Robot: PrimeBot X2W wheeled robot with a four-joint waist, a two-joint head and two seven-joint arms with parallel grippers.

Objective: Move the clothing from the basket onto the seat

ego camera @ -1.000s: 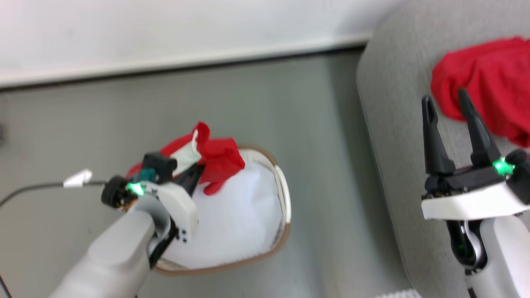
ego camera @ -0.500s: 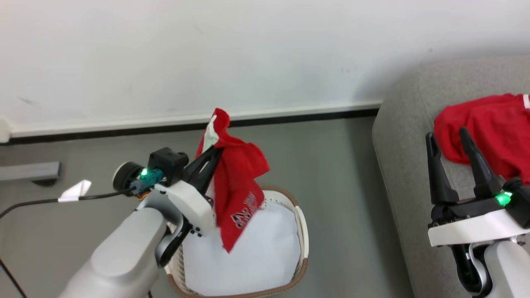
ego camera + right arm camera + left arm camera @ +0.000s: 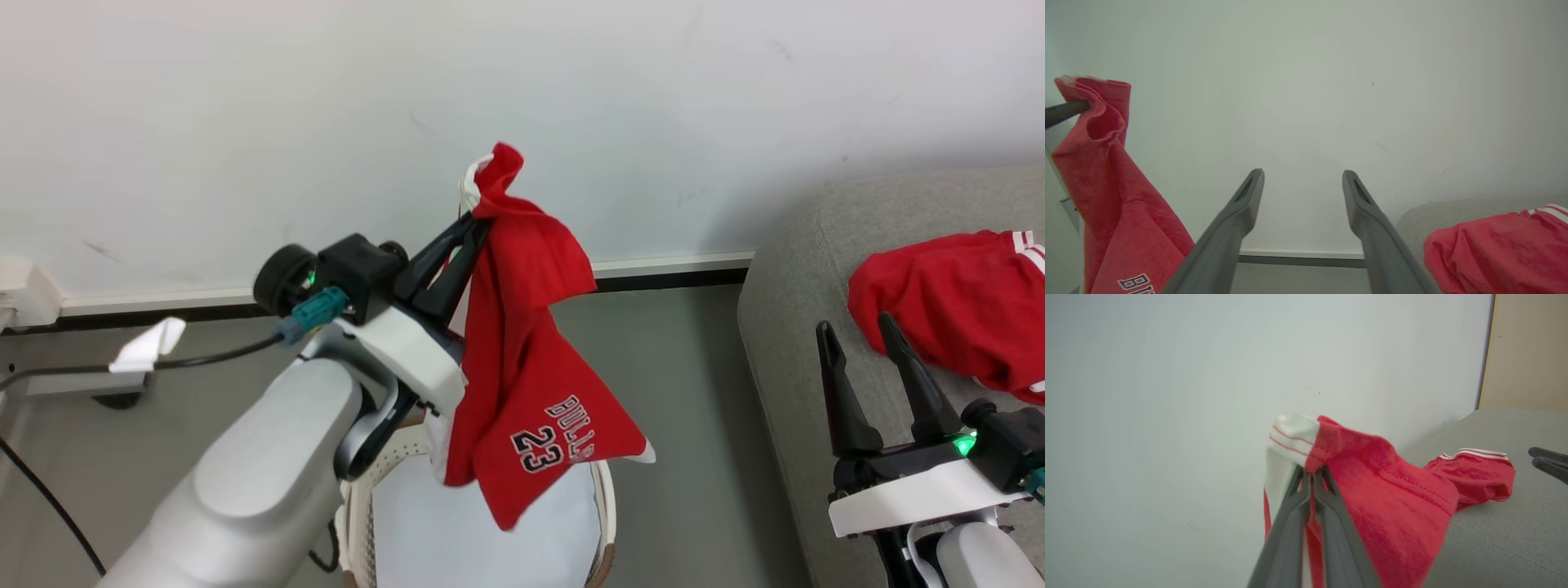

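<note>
My left gripper (image 3: 475, 222) is shut on the white-trimmed edge of a red jersey (image 3: 531, 367) marked with white lettering and 23. The jersey hangs from the gripper above the cream basket (image 3: 606, 506), whose white sheet lining (image 3: 457, 531) shows below. In the left wrist view the gripper (image 3: 1314, 473) pinches the jersey (image 3: 1384, 506) by its trim. A second red garment (image 3: 955, 302) with white stripes lies on the grey sofa (image 3: 792, 269) at the right. My right gripper (image 3: 853, 331) stands open over the sofa's edge, just left of that garment, holding nothing. The right wrist view shows the gripper (image 3: 1303, 175), the jersey (image 3: 1106, 196) and the garment (image 3: 1494, 253).
A white wall (image 3: 245, 122) with a dark skirting strip (image 3: 678, 282) runs behind. Grey floor (image 3: 678, 384) lies between basket and sofa. A black cable with a white tag (image 3: 147, 347) trails at the left, near a white fitting (image 3: 24, 294).
My left gripper has lifted the red jersey up out of the basket, and it now hangs unfolded. The head camera has tilted up, showing more wall. The right gripper has stayed open.
</note>
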